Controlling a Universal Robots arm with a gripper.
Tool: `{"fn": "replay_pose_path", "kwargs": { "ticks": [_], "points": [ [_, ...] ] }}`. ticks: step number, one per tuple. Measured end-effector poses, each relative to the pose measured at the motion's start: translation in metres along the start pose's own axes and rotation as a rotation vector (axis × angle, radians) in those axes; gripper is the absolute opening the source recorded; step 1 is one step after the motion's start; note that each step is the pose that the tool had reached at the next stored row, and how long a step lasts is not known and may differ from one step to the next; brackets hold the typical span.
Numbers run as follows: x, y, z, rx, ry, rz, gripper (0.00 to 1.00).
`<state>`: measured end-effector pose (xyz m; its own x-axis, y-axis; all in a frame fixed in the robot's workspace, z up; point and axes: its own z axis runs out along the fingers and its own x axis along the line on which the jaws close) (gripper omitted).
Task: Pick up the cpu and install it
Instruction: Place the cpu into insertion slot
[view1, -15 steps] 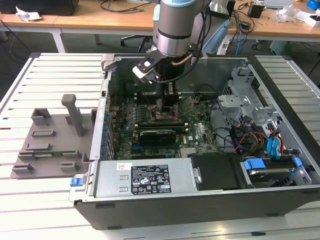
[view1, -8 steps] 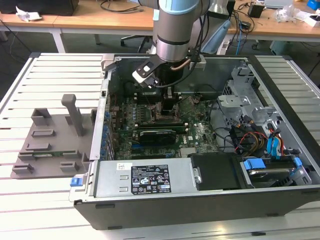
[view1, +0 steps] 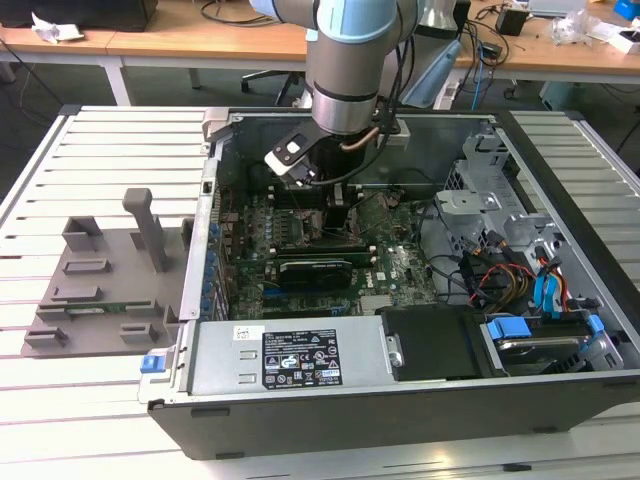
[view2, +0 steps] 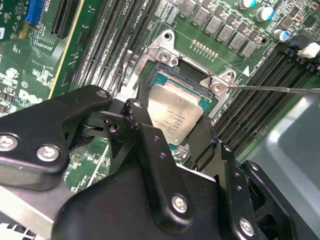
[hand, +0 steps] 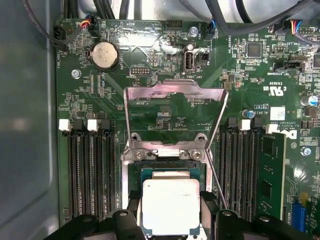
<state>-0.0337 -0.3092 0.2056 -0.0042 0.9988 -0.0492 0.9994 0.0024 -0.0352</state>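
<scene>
On the exterior view's left, a grey tray (view1: 100, 290) with upright posts lies on the slatted table (view1: 60, 400), well apart from the work. No chip can be made out on it.

In the middle stands the open case (view1: 400, 410). The arm (view1: 350, 60) reaches down into it over the green board (view1: 400, 265).

In both wrist views the gripper (view2: 170, 125) is low over the socket (hand: 170, 172). Its jaws sit against two opposite edges of the cpu (hand: 171, 205) and appear to pinch it. The cpu lies flat, silvery top up, over the socket opening and between the rows of memory slots. Whether it is fully seated or held just above the contacts I cannot tell, though its outline looks a little offset from the socket frame.

The load plate (hand: 175, 95) is swung up and open behind the socket. The thin lever (hand: 217, 185) stands free beside it, not latched.

On the exterior view's right are the drive cage (view1: 480, 190) and a tangle of cables (view1: 500, 275), clear of the arm.

As a judgement, the pick-up is done and the cpu is at its place. The install is not finished: the jaws are not yet off the chip, the plate is not yet down, and the lever is not yet locked
</scene>
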Motion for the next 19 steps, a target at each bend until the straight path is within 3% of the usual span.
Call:
{"fn": "replay_pose_path", "kwargs": {
  "ticks": [7, 11, 12, 19],
  "points": [
    [0.0002, 0.0002, 0.0053, 0.0001, -0.0002, -0.001, 0.55],
    [0.0002, 0.0003, 0.0054, -0.0001, 0.0, -0.002, 0.55],
    [0.0002, 0.0002, 0.0054, 0.0, 0.0, -0.002, 0.62],
    [0.0039, 0.0, 0.0052, 0.0, 0.0, -0.001, 0.62]
  ]
}}
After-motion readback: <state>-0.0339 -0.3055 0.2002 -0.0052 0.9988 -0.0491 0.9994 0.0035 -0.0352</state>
